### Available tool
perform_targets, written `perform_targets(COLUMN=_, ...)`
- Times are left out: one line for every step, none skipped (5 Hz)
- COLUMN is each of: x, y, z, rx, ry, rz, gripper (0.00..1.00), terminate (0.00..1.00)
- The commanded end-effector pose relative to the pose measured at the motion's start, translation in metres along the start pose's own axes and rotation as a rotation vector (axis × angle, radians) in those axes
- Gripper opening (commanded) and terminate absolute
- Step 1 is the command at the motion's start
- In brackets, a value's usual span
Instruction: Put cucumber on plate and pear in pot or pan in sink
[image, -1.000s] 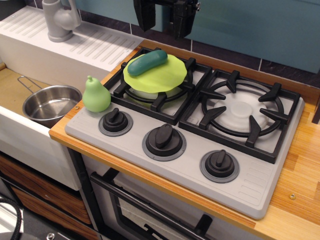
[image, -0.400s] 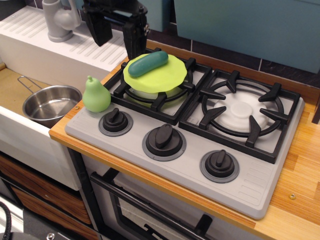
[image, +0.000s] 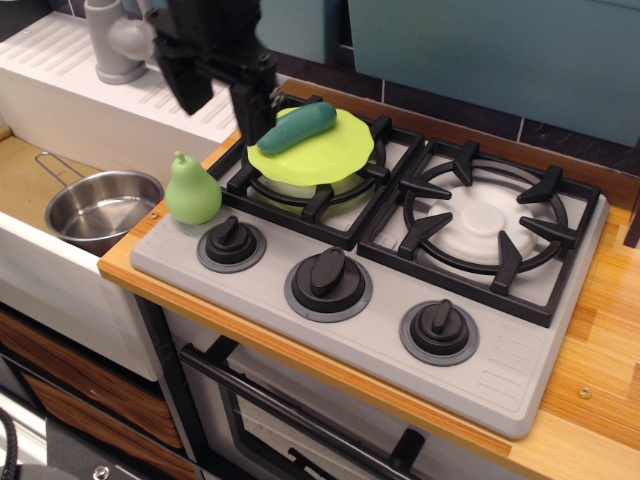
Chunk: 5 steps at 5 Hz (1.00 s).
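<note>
My black two-fingered tool (image: 222, 97) hangs over the far left of the scene, its fingers spread apart with nothing between them. One finger (image: 188, 88) shows against the ridged white drainboard (image: 150, 85); the other (image: 250, 112) ends just left of the lime-green plate's far edge, though I cannot tell whether it touches anything.

The smooth dark teal-green toy cucumber (image: 296, 126) lies on the round, thin lime-green plastic plate (image: 320, 155), toward its far side, pointing from near left to far right. The plate rests on the black grate of the left burner (image: 310, 185) of the grey stove top (image: 400, 290).

The small light green glossy toy pear (image: 191, 189) stands upright on the near left corner of the stove top, stem up, just left of the leftmost black knob (image: 230, 240) and near the plate's left edge. It is below my tool and apart from it.

The small shiny stainless-steel saucepan with a thin wire loop handle (image: 100, 208) sits in the beige-bottomed sink with white walls (image: 25, 185), just left of the pear beyond the wooden worktop (image: 590, 400) edge. Its handle points to the far left. The grey tap (image: 118, 40) stands on the far side of the drainboard, left of my tool.
</note>
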<state>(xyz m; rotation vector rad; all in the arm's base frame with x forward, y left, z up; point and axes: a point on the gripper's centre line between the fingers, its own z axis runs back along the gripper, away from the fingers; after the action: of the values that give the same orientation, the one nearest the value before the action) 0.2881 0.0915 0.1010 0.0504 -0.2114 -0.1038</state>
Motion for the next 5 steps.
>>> perform_targets(x=0.004, y=0.017, z=0.019, rx=0.080, ry=-0.085, rz=0.004, gripper=1.00, terminate=0.00)
perform_targets(x=0.000, y=0.023, z=0.019, rx=0.108, ry=-0.084, rz=0.031, gripper=1.00, terminate=0.00)
perform_targets(x=-0.005, y=0.026, z=0.016, rx=0.111, ry=-0.058, rz=0.063, gripper=1.00, terminate=0.00)
perform_targets(x=-0.009, y=0.026, z=0.004, rx=0.099, ry=-0.068, rz=0.072, gripper=1.00, terminate=0.00)
perform_targets(x=-0.012, y=0.026, z=-0.006, rx=0.078, ry=-0.055, rz=0.092, gripper=1.00, terminate=0.00)
